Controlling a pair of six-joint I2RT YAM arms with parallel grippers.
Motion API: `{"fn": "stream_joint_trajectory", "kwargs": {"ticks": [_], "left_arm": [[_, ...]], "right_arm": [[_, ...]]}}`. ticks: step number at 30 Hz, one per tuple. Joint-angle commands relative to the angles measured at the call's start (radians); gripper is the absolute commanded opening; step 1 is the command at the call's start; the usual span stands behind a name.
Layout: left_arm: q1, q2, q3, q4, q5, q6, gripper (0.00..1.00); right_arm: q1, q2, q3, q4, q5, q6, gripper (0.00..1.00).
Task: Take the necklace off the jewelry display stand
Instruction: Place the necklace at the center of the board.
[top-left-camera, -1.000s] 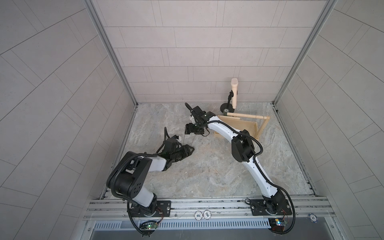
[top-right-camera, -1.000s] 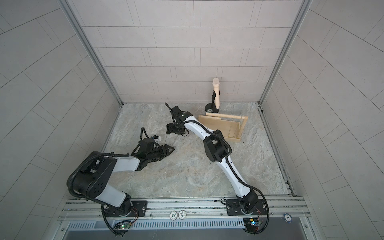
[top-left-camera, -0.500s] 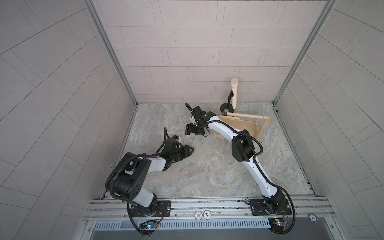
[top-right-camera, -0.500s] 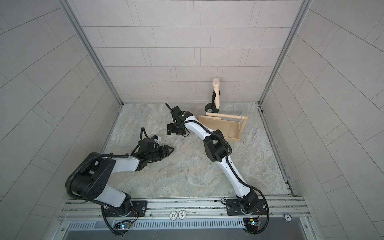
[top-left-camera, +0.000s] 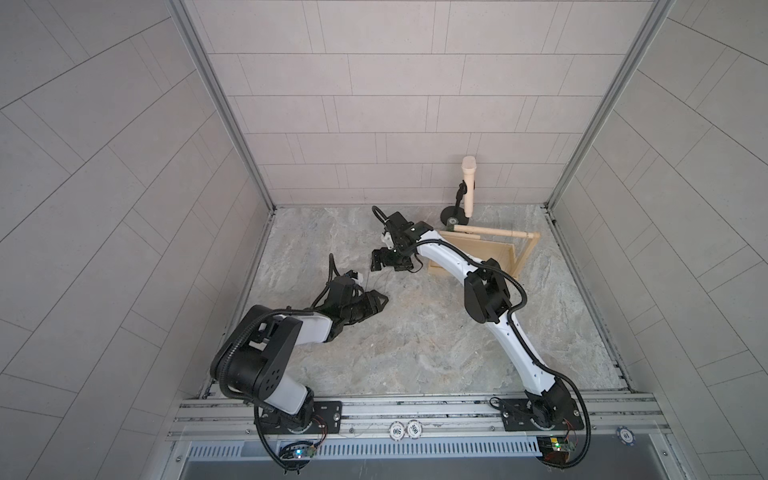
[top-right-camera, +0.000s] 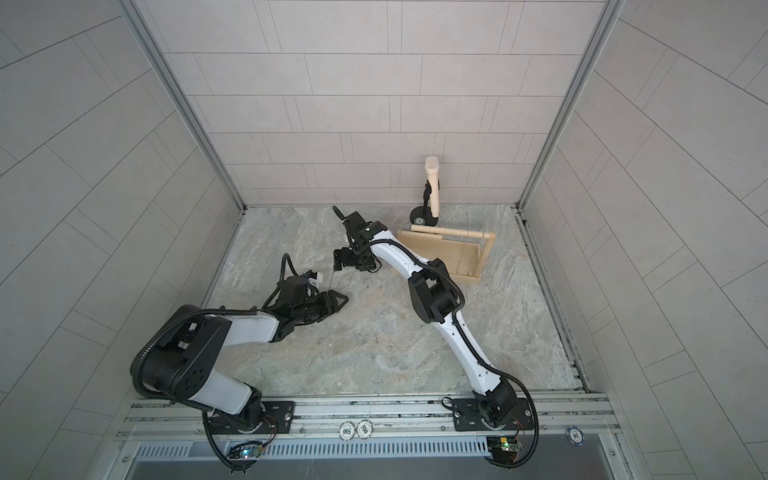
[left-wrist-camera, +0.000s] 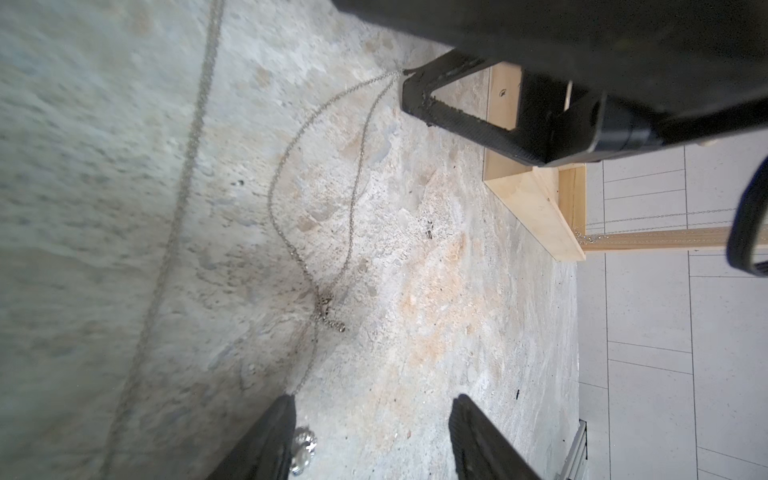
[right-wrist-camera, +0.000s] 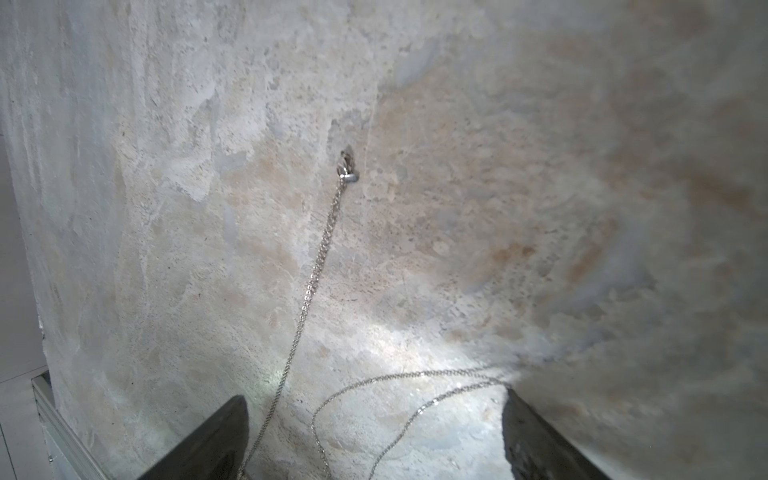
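Note:
The necklace (left-wrist-camera: 286, 174), a thin silver chain, lies loose on the marble table. Its clasp (left-wrist-camera: 328, 316) sits mid-loop and a round pendant (left-wrist-camera: 303, 446) rests against one finger of my left gripper (left-wrist-camera: 372, 405), which is open and low over the table. My right gripper (right-wrist-camera: 374, 397) is open above the chain (right-wrist-camera: 316, 257), and a chain loop (right-wrist-camera: 415, 376) reaches one of its fingertips. In both top views the grippers (top-left-camera: 392, 268) (top-left-camera: 374, 303) face each other left of the jewelry display stand (top-left-camera: 490, 249) (top-right-camera: 457, 253), a pale wooden rack.
Other thin chains (left-wrist-camera: 648, 217) still hang from the stand's dowel (left-wrist-camera: 665, 241). A cream microphone on a black round-based stand (top-left-camera: 468, 183) is behind the rack by the back wall. Tiled walls close in the table on three sides.
My right gripper's jaws have spread a little wider. Neither arm has visibly moved.

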Motion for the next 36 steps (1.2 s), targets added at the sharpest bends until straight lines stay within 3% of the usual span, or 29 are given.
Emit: {"fn": "stream_joint_trajectory", "kwargs": {"ticks": [1, 24, 36], "left_arm": [[0.008, 0.024, -0.036, -0.183, -0.044, 0.009, 0.65], [0.018, -0.009, -0.051, -0.224, -0.044, 0.023, 0.65], [0.021, -0.019, -0.051, -0.225, -0.044, 0.022, 0.65]], "right_arm": [[-0.005, 0.012, 0.030, -0.011, -0.007, -0.002, 0.97], [-0.014, 0.100, 0.080, 0.037, -0.018, 0.040, 0.97], [0.005, 0.010, 0.085, 0.045, -0.049, 0.011, 1.00]]}}
